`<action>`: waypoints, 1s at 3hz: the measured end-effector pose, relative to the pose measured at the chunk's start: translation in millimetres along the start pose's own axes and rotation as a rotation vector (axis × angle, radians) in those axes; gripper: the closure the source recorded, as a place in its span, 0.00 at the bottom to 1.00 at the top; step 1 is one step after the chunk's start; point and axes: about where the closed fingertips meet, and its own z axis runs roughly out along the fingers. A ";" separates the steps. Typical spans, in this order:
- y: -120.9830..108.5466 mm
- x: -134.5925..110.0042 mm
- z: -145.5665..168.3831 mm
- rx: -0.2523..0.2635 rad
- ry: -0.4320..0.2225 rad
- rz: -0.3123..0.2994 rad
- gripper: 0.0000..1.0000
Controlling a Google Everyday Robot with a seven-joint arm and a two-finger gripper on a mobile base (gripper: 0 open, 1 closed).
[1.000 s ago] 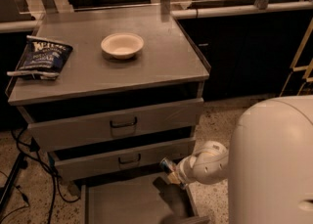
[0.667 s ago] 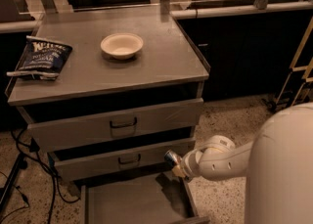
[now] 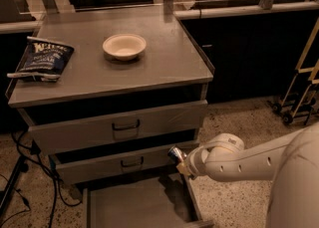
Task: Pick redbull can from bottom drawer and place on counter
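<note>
The redbull can (image 3: 174, 153), small with a shiny end, is held by my gripper (image 3: 180, 161), which is shut on it. It hangs in front of the right end of the middle drawer, above the right side of the open bottom drawer (image 3: 134, 206), a shallow grey tray whose floor looks bare. The white arm reaches in from the lower right. The counter (image 3: 164, 67) is the flat grey cabinet top above, well higher than the can.
A white bowl (image 3: 124, 46) sits mid-counter and a dark blue chip bag (image 3: 42, 59) lies at its left edge. The top drawer (image 3: 119, 127) and the middle drawer (image 3: 119, 165) are slightly ajar. Cables run on the floor at left; a cart stands at right (image 3: 299, 97).
My gripper has risen with the can from just over the bottom drawer to the height of the middle drawer's front. It has moved only a little sideways.
</note>
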 end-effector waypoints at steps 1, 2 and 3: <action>1.0 -11.7 -25.2 0.014 -0.043 -0.039 1.00; -5.8 -25.8 -69.1 0.062 -0.100 -0.077 1.00; -12.6 -40.1 -113.0 0.116 -0.155 -0.104 1.00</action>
